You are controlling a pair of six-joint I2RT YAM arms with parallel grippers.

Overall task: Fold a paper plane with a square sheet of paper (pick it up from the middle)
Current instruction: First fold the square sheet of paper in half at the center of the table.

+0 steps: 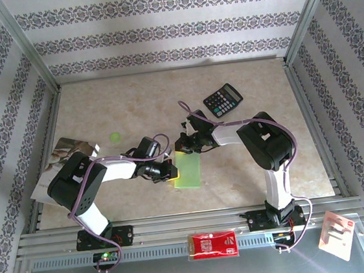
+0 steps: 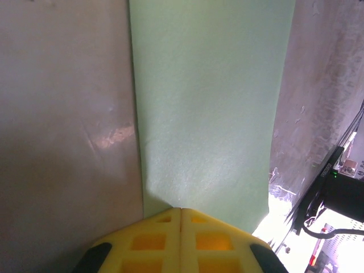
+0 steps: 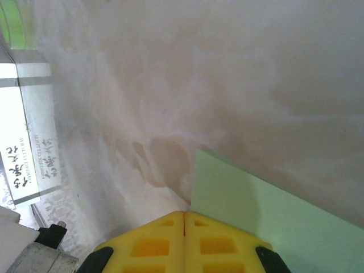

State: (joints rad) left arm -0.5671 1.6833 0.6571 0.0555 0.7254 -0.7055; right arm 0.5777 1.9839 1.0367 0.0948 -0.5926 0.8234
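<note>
**Crease-pressing step: both grippers fully closed, holding nothing.**
The square sheet of paper (image 1: 191, 169), apparently folded to a rectangle, lies at 6 o'clock from the table centre. The left gripper (image 2: 181, 211) touches its 9 o'clock edge and the right gripper (image 3: 185, 215) its 12 o'clock corner. Press lightly so the sheet does not drag.

Matt green paper (image 2: 205, 102), smooth marbled table (image 1: 133, 102)

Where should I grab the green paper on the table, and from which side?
I'd pinch the green paper at the middle of its left edge, coming in low from the left. It lies flat on the table, so nothing stands up to grip from above, and the shut left gripper sits right at that edge.
</note>
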